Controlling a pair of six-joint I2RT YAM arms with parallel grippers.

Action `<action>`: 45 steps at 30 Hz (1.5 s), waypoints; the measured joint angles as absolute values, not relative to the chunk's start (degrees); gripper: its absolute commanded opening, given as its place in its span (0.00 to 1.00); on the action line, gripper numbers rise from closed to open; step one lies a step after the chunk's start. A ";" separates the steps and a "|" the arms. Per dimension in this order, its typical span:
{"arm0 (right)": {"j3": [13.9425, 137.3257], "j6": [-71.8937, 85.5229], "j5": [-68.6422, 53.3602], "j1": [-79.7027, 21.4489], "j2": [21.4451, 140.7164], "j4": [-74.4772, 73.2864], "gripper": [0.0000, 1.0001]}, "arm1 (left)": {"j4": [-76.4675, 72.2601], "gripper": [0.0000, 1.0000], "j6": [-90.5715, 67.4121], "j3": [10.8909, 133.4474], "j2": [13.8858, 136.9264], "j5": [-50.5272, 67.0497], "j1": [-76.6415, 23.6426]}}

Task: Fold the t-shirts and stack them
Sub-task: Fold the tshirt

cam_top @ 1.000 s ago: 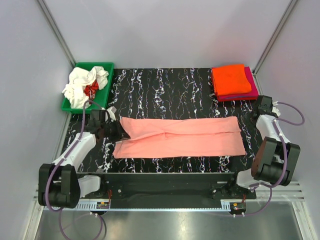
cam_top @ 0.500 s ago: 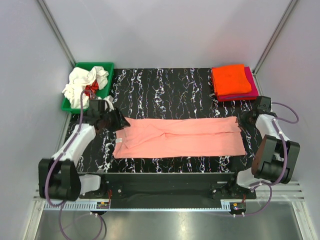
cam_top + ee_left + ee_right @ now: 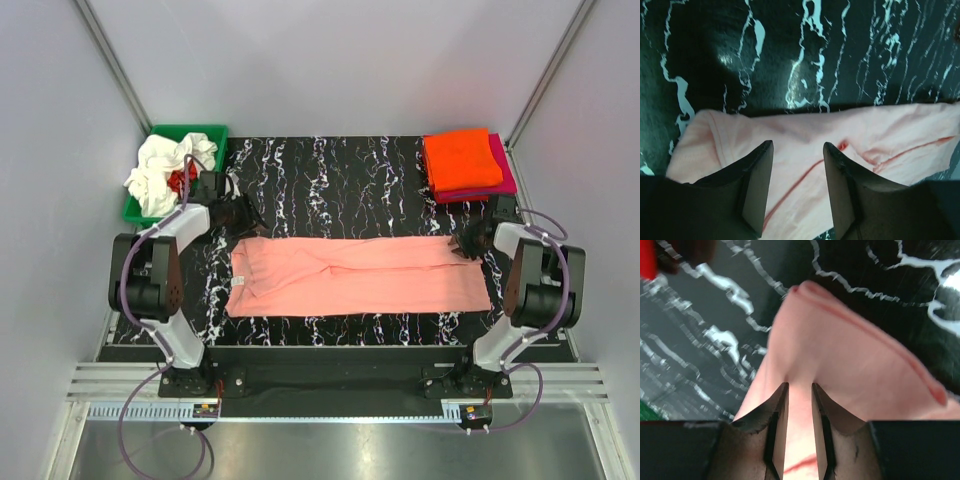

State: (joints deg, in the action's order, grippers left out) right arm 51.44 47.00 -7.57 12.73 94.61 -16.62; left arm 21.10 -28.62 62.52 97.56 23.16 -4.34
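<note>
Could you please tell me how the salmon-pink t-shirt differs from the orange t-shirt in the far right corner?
The salmon-pink t-shirt lies as a long strip across the middle of the table; the orange t-shirt is folded into a compact rectangle. The salmon-pink t-shirt rests directly on the table, while the orange t-shirt sits atop a magenta t-shirt. Both are plain cloth lying flat.

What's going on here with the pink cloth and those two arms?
Two robot arms are folding t-shirts. A salmon-pink t-shirt lies flat on the black table, folded into a long strip. The right claw is slightly open over its far right corner. The left claw hangs open over the shirt's left end, holding nothing. An orange t-shirt lies folded on a magenta t-shirt at the far right. Crumpled white t-shirts wait in the green bin.
</note>
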 measured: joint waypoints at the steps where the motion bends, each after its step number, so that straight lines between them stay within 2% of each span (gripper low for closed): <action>1: 51.64 47.37 -7.22 12.73 96.07 -16.12 0.31 | 20.97 0.47 -28.62 63.31 98.91 22.48 -4.34; 2: 52.03 48.03 -7.38 12.75 97.32 -15.90 0.31 | 21.10 0.44 -28.62 64.01 100.44 21.56 -4.32; 6: 53.30 48.93 -6.31 13.32 98.78 -14.04 0.31 | 21.63 0.43 -28.75 65.87 106.91 19.18 -4.03; 12: 53.74 50.04 -4.16 14.26 99.26 -12.69 0.31 | 22.90 0.43 -30.06 68.10 108.14 16.64 -3.86; 19: 55.42 49.67 -2.26 16.10 99.50 -13.47 0.31 | 24.34 0.45 -30.13 79.00 114.17 16.25 -5.87; 22: 57.17 46.52 -2.02 16.19 98.24 -15.59 0.31 | 26.00 0.48 -28.82 82.50 113.30 16.47 -6.20; 26: 58.13 42.46 -1.98 14.17 90.39 -19.07 0.32 | 27.49 0.49 -26.72 81.43 106.67 16.21 -6.15; 28: 59.42 40.53 -1.10 10.24 86.30 -19.90 0.32 | 27.68 0.46 -25.89 78.70 101.23 17.34 -5.76; 30: 60.77 39.79 -1.10 3.60 83.48 -19.81 0.32 | 27.49 0.31 -25.50 75.81 96.92 19.62 -5.08; 32: 60.73 41.08 -1.45 -4.29 81.73 -19.38 0.32 | 27.40 0.22 -24.93 73.10 93.95 23.09 -3.73; 33: 60.25 42.68 -1.74 -8.62 81.34 -19.16 0.32 | 27.22 0.12 -24.58 71.68 93.10 24.18 -2.92; 36: 57.25 49.52 -0.82 -20.56 81.10 -18.39 0.32 | 27.33 0.00 -23.75 67.55 92.53 24.58 -0.82; 41: 56.07 62.43 1.41 -38.28 85.76 -17.04 0.33 | 28.75 0.00 -22.44 64.60 94.50 22.48 0.10; 45: 59.88 72.20 1.85 -46.06 94.00 -15.33 0.35 | 28.86 0.00 -22.09 64.69 98.45 22.02 -0.01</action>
State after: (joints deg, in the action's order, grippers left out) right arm 59.88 72.20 1.85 -46.06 94.00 -15.33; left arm 28.86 -22.09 64.69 98.45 22.02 -0.01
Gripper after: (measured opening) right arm 0.336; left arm 0.009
